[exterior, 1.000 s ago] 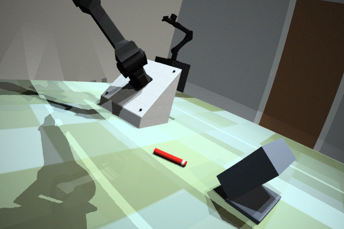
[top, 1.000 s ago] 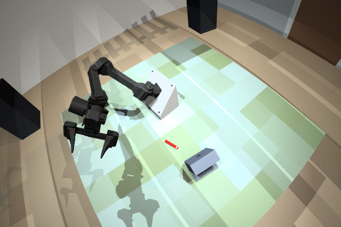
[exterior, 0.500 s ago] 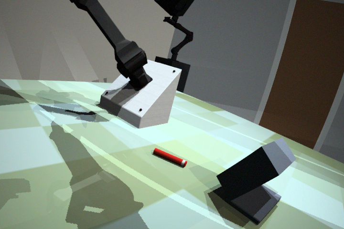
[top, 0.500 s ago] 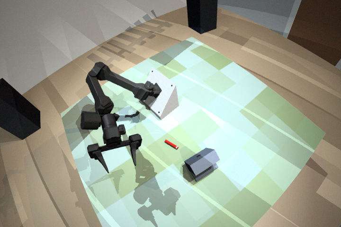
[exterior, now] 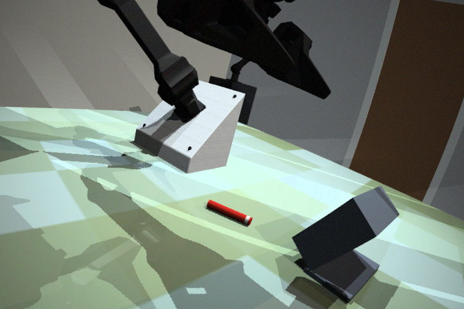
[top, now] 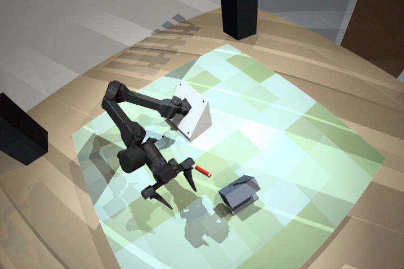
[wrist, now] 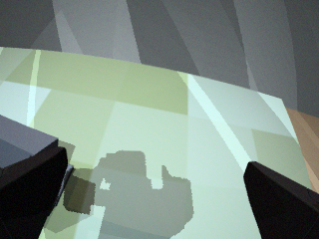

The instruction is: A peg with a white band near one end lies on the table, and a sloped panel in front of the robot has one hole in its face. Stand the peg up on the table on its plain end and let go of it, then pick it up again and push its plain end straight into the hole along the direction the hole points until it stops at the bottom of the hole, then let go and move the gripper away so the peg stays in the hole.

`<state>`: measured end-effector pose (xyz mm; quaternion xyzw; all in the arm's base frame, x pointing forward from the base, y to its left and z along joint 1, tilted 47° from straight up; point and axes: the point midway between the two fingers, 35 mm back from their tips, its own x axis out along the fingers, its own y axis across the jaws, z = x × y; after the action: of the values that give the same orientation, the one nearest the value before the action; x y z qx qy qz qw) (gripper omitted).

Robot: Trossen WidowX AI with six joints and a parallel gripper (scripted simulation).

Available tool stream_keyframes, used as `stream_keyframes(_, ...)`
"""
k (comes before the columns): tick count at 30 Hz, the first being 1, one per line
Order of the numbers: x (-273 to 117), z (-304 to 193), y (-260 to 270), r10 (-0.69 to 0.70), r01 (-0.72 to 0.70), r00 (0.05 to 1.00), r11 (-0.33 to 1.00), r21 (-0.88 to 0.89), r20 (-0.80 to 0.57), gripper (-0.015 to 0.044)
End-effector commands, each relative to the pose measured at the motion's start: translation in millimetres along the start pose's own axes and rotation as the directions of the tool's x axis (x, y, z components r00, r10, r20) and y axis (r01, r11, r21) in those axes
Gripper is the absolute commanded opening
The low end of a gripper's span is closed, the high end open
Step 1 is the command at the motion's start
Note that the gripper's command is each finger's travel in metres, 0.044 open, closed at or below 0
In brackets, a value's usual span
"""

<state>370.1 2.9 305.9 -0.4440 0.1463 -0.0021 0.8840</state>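
Observation:
A red peg [top: 202, 170] [exterior: 228, 212] lies flat on the patterned table top, its white-banded end toward the grey sloped panel [top: 239, 198] [exterior: 334, 231] [wrist: 25, 134]. That panel stands tilted over a flat base; I cannot make out its hole clearly in any view. My gripper [top: 183, 200] [exterior: 310, 80] [wrist: 159, 166] is wide open and empty, raised above the table. In the top view it appears to the lower left of the peg and left of the panel. The peg is not visible in the wrist view.
A white wedge-shaped mount [top: 194, 117] [exterior: 211, 127] carries the arm's base, behind the peg. Large black blocks stand at the top [top: 239, 18] and left [top: 14, 133] in the top view. The panel's base [exterior: 365, 271] rests on the table.

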Motion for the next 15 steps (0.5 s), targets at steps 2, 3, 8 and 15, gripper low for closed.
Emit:
stream_keyframes(2,15.7,-19.8,30.4,0.088,-0.083,0.987,0.996,0.046,-0.133,0.0440)
stream_keyframes(3,17.8,-23.9,36.5,0.104,-0.097,0.982,0.994,0.054,-0.160,0.0440)
stream_keyframes(8,25.4,-46.1,67.6,0.179,-0.159,0.936,0.983,0.090,-0.303,0.0440)
stream_keyframes(15,26.3,-77.4,106.8,0.242,-0.211,0.833,0.970,0.117,-0.498,0.0440)
